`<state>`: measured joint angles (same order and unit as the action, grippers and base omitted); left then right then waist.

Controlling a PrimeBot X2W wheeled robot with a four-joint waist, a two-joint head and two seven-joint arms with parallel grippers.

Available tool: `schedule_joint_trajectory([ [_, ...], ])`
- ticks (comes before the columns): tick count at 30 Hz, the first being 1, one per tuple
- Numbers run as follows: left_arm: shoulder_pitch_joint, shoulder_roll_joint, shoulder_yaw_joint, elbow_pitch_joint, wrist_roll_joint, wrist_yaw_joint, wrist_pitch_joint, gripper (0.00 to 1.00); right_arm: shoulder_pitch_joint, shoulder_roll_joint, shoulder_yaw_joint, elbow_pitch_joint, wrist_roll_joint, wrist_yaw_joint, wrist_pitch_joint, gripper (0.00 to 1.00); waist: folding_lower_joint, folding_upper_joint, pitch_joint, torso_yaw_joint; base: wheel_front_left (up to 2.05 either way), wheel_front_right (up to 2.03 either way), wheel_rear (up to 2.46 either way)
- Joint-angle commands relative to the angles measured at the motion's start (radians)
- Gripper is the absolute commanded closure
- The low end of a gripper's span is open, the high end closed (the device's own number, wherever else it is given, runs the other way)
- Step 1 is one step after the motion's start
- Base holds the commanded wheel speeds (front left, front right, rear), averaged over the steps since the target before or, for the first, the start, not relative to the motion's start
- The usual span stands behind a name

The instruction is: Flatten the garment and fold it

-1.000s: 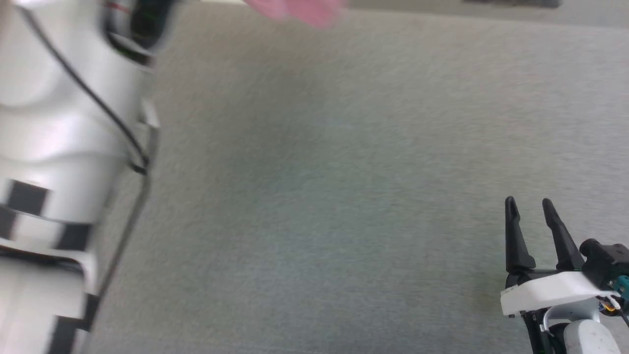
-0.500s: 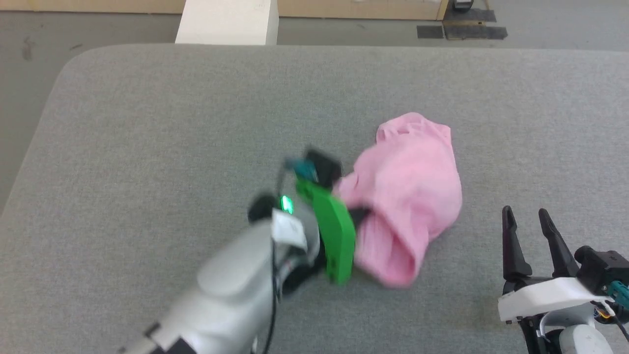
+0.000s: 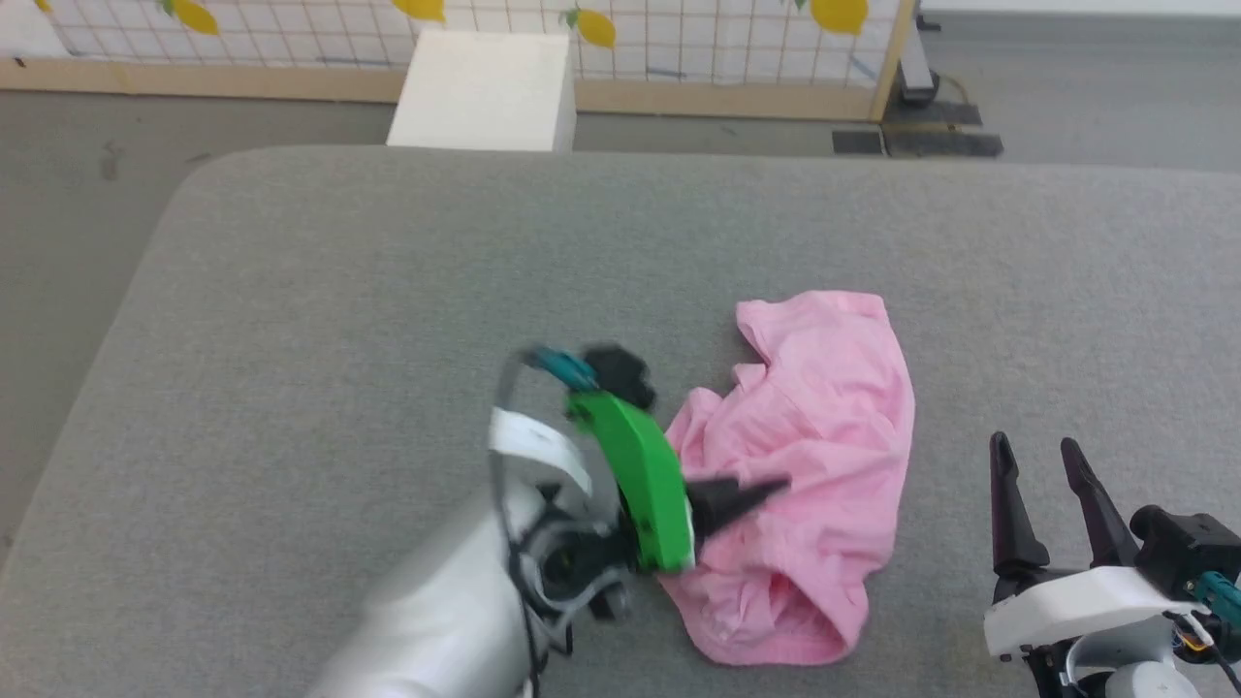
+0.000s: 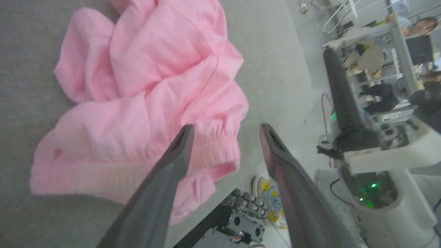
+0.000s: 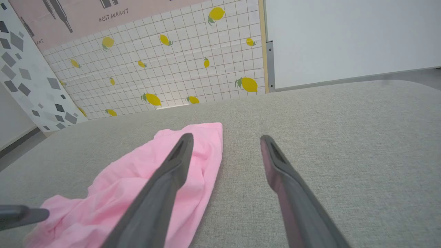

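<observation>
The light pink garment (image 3: 814,465) lies crumpled on the grey padded table (image 3: 388,291), right of its middle. Its gathered waistband (image 4: 213,158) shows in the left wrist view, right before my fingers. My left gripper (image 3: 751,494), on a green mount, hovers over the garment's near left part; it stands open in its wrist view (image 4: 225,129) with nothing held. My right gripper (image 3: 1037,448) is open at the lower right, a short way right of the garment (image 5: 144,179). Its wrist view (image 5: 225,137) looks past the cloth's right edge.
The table's far edge and rounded left corner (image 3: 194,174) border grey floor. A white box (image 3: 480,92) and a lemon-patterned tiled panel (image 3: 679,39) stand behind. People sit at desks (image 4: 413,41) in the background of the left wrist view.
The head camera has tilted up, bringing the table's far edge and the whole garment into view. My left arm has swung down from beside the camera to the garment. The garment has spread lower and flatter.
</observation>
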<state>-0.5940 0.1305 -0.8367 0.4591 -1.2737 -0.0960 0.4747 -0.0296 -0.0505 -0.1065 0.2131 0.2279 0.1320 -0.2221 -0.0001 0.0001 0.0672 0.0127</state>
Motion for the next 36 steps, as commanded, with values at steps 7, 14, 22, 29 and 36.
schedule_joint_trajectory([
  [7,0.04,0.121,0.22,-0.158,0.017,0.042,-0.278,0.0,0.006,0.0,-0.002,-0.011,-0.002,-0.001,0.031,0.0,0.0001,-0.0001,-0.048,0.042,0.0,0.0,0.0],
  [14,0.145,0.232,0.299,-0.157,0.304,0.187,-0.693,0.0,0.007,0.0,0.02,0.008,0.014,-0.001,0.077,0.0,0.0001,-0.0001,-0.061,0.046,0.0,0.0,0.0],
  [22,0.352,0.208,0.436,-0.29,0.566,0.291,-0.736,0.0,-0.021,0.0,-0.002,0.048,-0.001,-0.001,0.198,0.0,0.0001,-0.0001,-0.017,0.056,0.0,0.0,0.0],
  [29,0.489,0.111,0.546,-0.379,0.686,0.259,-0.736,0.0,-0.209,0.0,-0.04,0.121,-0.159,-0.001,0.528,0.0,0.0001,-0.0001,0.056,0.096,0.0,0.0,0.0],
  [36,0.48,0.045,0.574,-0.351,0.738,0.193,-0.736,0.0,-0.243,-0.01,0.0,0.195,-0.217,-0.001,0.864,0.0,0.0001,-0.0001,0.102,0.153,0.0,0.0,0.0],
])
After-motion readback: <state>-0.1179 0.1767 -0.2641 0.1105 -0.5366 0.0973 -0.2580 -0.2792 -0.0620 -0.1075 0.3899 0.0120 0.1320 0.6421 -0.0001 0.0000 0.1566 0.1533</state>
